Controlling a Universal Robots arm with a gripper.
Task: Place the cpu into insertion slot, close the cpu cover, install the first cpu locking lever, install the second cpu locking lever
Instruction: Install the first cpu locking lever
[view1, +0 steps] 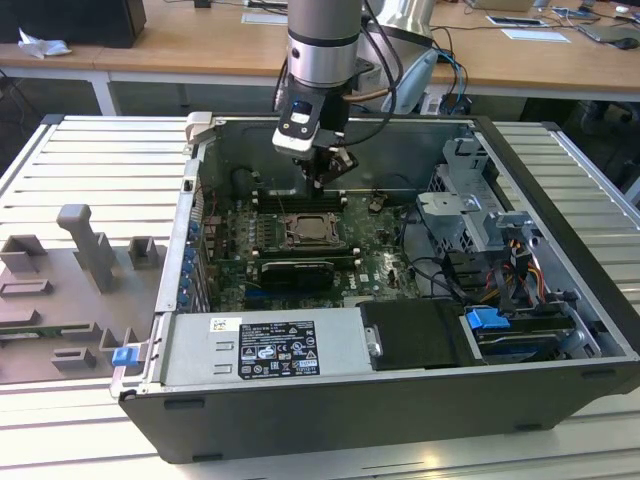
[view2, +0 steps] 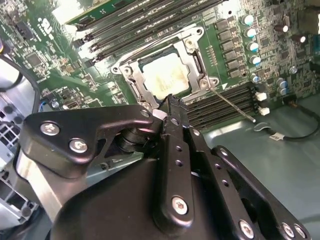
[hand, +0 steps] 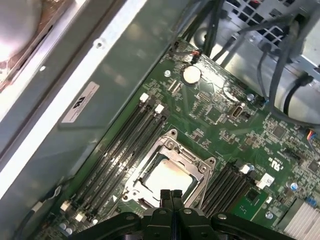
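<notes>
The cpu (hand: 167, 176) lies flat, metal top up, in the slot (view1: 291, 238). It is square with no long axis, its edges parallel to the memory slots (hand: 117, 150), and the cover (hand: 186, 156) frames it. The end effector (hand: 170, 194) is clenched on nothing, fingertips pressed together, hanging just above the cpu near one edge of the cover.

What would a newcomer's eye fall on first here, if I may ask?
The open computer case sits in the exterior view's middle, the gripper shut and poised above its green board. In both wrist views the cpu lies flat inside the cpu cover, just beyond the gripper.
</notes>
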